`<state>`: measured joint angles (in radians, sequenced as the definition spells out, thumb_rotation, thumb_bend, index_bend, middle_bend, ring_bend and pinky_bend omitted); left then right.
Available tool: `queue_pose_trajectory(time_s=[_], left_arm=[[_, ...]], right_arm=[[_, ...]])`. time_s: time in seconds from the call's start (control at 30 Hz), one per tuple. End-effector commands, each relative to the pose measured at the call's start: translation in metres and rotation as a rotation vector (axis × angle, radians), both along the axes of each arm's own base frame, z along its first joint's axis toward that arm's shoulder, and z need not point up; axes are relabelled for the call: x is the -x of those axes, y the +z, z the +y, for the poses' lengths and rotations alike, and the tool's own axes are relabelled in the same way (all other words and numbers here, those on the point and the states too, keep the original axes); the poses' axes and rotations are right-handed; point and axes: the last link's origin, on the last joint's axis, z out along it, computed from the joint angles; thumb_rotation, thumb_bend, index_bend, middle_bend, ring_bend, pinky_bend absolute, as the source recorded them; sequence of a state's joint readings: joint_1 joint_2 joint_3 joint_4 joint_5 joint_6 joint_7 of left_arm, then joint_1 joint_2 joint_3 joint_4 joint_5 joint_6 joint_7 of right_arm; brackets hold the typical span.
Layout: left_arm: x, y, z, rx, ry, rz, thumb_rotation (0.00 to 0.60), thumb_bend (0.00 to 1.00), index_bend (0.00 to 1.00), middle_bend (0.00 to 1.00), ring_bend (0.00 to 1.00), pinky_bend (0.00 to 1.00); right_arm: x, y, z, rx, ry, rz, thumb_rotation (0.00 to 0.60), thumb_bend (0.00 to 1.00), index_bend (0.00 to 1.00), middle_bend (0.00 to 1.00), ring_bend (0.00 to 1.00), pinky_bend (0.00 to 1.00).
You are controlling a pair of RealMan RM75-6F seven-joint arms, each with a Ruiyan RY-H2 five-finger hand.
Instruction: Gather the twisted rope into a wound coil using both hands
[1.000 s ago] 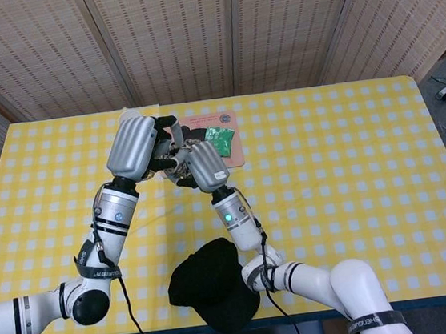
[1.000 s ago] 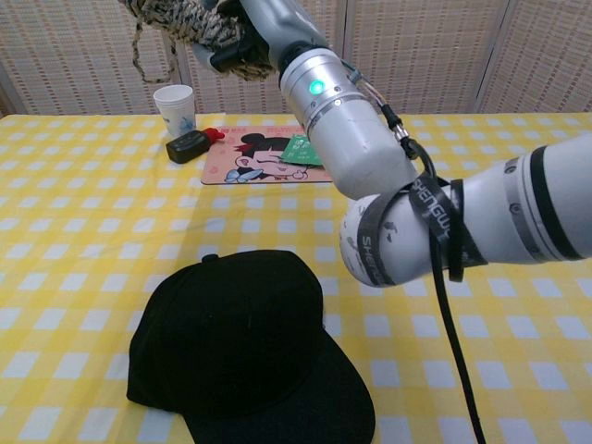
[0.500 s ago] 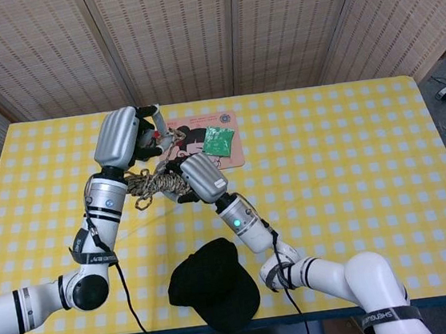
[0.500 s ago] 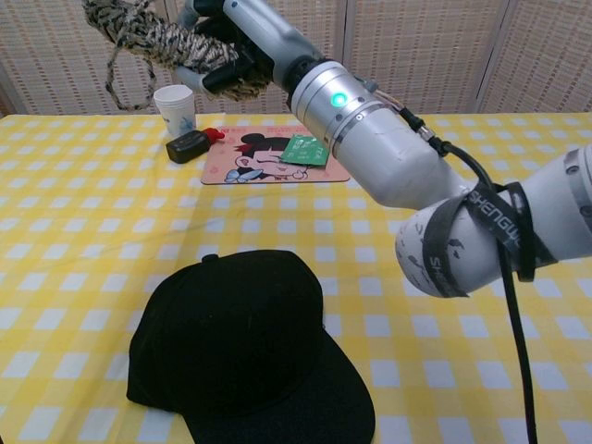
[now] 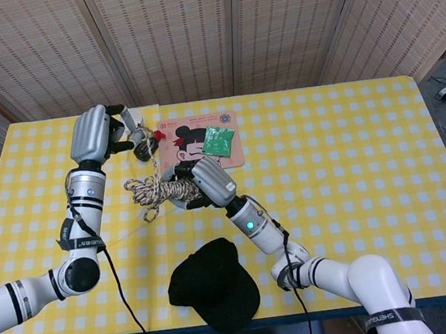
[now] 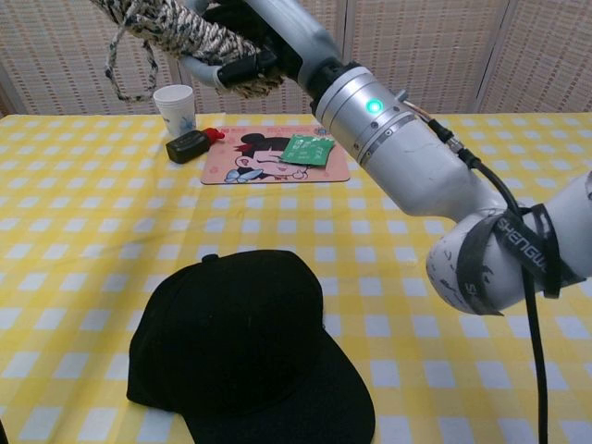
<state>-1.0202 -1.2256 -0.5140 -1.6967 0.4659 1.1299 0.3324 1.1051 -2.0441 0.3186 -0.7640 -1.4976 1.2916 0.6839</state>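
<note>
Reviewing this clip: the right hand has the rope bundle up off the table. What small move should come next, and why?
Probably keep drawing the rope's end away from the bundle with the left hand. The right hand holds the bundle alone above the table, the left hand is raised apart from it and holds a strand running up from it, and the strands are not yet a tidy coil.

Cap (image 6: 245, 347) at the table's (image 6: 481, 148) near edge, mat (image 6: 268, 155) near the far edge, packet (image 6: 308, 149) on the mat's right end, small device (image 6: 188, 146) just left of the mat, cup (image 6: 174, 108) behind the device
</note>
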Motion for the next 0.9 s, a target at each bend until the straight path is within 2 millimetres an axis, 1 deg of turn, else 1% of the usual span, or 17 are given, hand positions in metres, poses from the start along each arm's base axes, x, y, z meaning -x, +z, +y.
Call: queue_pose_trajectory(time_s=[0.03, 0.33, 0.5, 0.9], left_arm=[[0.009, -0.001, 0.002, 0.008, 0.03, 0.019, 0.6, 0.35, 0.81, 1.0, 1.0, 1.0], [0.033, -0.003, 0.004, 0.022, 0.091, 0.082, 0.6, 0.35, 0.81, 1.0, 1.0, 1.0], [0.046, -0.006, 0.002, 0.024, 0.114, 0.124, 0.6, 0.35, 0.81, 1.0, 1.0, 1.0], [0.073, -0.012, -0.001, 0.043, 0.173, 0.225, 0.6, 0.35, 0.81, 1.0, 1.0, 1.0]], right_arm=[[0.0, 0.0, 0.003, -0.003, 0.005, -0.058, 0.6, 0.3, 0.94, 0.72, 0.59, 0.66], [-0.003, 0.007, 0.005, 0.032, -0.004, -0.192, 0.6, 0.29, 0.95, 0.72, 0.6, 0.66], [-0.006, 0.016, 0.004, 0.063, -0.019, -0.271, 0.6, 0.29, 0.95, 0.73, 0.6, 0.66], [-0.006, 0.027, 0.003, 0.111, -0.049, -0.369, 0.6, 0.29, 0.96, 0.73, 0.6, 0.66]])
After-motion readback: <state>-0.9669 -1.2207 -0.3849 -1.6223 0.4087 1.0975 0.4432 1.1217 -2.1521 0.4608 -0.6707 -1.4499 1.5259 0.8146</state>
